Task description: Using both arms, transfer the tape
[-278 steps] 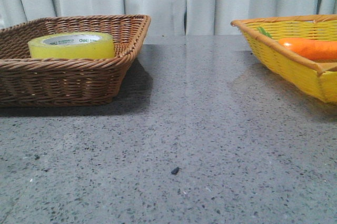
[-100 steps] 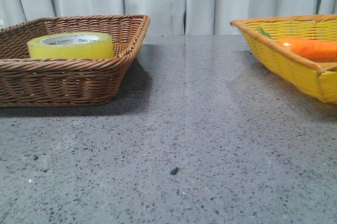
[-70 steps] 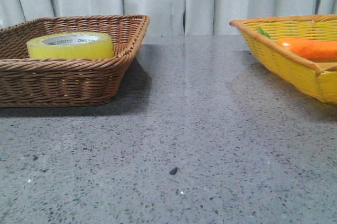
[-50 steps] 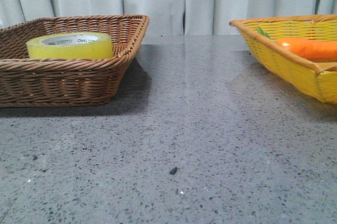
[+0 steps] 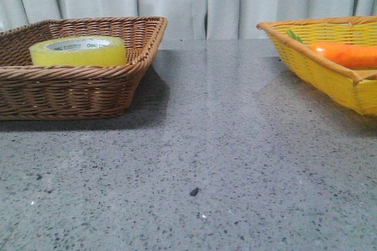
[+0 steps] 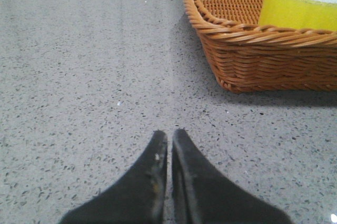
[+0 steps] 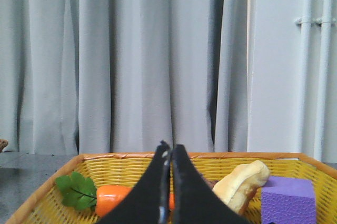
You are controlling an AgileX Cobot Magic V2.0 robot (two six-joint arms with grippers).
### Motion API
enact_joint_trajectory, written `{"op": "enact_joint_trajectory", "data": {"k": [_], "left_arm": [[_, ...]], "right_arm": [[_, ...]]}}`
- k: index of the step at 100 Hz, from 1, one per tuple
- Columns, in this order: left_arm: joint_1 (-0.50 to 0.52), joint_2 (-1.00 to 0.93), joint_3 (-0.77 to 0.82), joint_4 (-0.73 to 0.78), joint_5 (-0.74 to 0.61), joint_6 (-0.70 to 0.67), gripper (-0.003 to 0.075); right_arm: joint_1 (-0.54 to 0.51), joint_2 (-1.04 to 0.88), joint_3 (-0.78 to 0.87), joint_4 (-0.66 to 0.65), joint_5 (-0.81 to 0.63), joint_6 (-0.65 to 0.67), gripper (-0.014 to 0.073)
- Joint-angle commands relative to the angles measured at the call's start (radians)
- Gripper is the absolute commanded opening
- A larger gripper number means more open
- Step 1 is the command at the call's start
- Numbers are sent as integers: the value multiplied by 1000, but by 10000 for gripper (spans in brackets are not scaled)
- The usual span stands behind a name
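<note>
From the front I log a grey speckled bench (image 5: 224, 145) with a broad open stretch running between two baskets set well apart, one toward each side, and a pale curtain (image 5: 188, 0) closing off the far edge. A small dark speck (image 5: 194, 191) lies on the bare stone nearer my side. Item one, left: a brown wicker basket (image 5: 70, 95), rim flared, holding the tape (image 5: 79, 51), which lies flat inside with its white core and green lettering facing up; the roll's top stands just above the near rim. Item two, right: a yellow wicker basket (image 5: 330, 77), cut off by the picture's edge, holding an orange carrot (image 5: 347, 53) with green leaves (image 7: 77, 190). My right wrist view adds a tan bread-like piece (image 7: 239, 184) and a purple block (image 7: 288, 200) in that same basket. Left tool (image 6: 169, 139): fingers pressed together, holding nothing, above bare bench with the brown basket's corner near and apart from it. Right tool (image 7: 169, 149): fingers likewise closed tip to tip, empty, in front of the yellow basket's contents.
</note>
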Motion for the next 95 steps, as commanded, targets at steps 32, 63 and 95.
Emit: {"op": "enact_joint_trajectory", "data": {"k": [32, 63, 95], "left_arm": [[3, -29, 10, 0, -48, -11, -21], [3, -29, 10, 0, -48, -11, -21], [3, -29, 10, 0, -48, -11, -21]], "right_arm": [[-26, -22, 20, -9, 580, 126, -74], [-26, -22, 20, -9, 582, 126, -74], [-26, -22, 20, -9, 582, 126, -74]]}}
